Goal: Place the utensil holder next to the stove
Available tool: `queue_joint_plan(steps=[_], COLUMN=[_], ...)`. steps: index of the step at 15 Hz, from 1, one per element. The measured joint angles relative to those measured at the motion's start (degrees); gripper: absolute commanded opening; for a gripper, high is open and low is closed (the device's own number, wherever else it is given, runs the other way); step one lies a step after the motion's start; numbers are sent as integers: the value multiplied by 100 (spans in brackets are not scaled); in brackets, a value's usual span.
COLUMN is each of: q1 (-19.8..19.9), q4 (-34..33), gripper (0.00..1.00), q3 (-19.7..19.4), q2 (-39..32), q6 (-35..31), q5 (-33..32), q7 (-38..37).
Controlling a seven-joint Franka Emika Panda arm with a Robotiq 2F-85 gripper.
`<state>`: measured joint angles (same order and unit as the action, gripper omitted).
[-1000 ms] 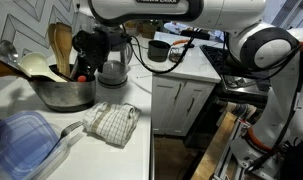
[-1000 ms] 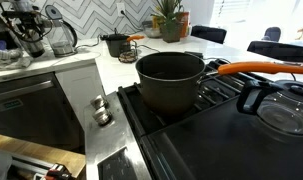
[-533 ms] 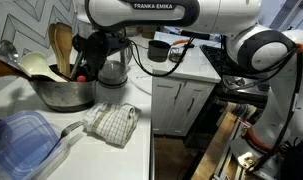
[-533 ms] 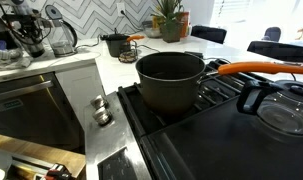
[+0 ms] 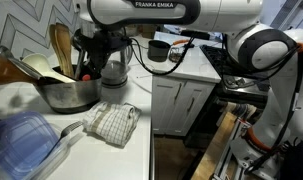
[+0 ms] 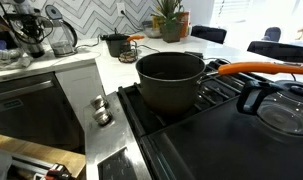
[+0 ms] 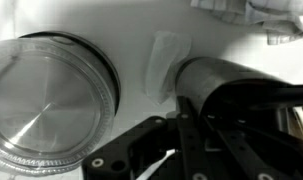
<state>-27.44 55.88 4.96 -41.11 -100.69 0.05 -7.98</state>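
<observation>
The utensil holder (image 5: 67, 95), a wide, low, round pot of dull grey metal, sits on the white countertop (image 5: 141, 135) close to the herringbone-tiled wall, with broad wooden spoons (image 5: 58, 48) fanning up out of it. The dark, blocky gripper (image 5: 91, 65) hangs off the white arm at the pot's near rim, among the handles; its jaws are nearly shut. Just beside it stands the clear glass kettle (image 5: 113, 70), which in the wrist view shows as a round transparent lid (image 7: 46, 100). A crumpled checked cloth (image 5: 113, 123) lies in front of the pot, near a translucent bluish plastic container (image 5: 26, 140). The stove (image 6: 216, 140), with its glossy black top, dark iron grates and steel knobs (image 6: 99, 112), is well apart from the holder, and on it sits a deep matte saucepan (image 6: 171, 80) with an orange handle (image 6: 261, 68).
</observation>
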Motion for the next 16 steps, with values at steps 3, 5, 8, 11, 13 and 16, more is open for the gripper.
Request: queue_joint_plan(steps=[3,5,8,11,13,16], q1=[17,22,44,59,79,159], q4=[114,246,526,857,1123,1606], gripper=[1,1,1,1,1,1], q3=[-51,-75,-91,-105,-110,-116], q2=[96,197,415,670,852,1153], q6=[105,169,295,392,389,211], q5=[-6,-6,-5,-5,-5,-3], q7=[5,5,3,3,6,59])
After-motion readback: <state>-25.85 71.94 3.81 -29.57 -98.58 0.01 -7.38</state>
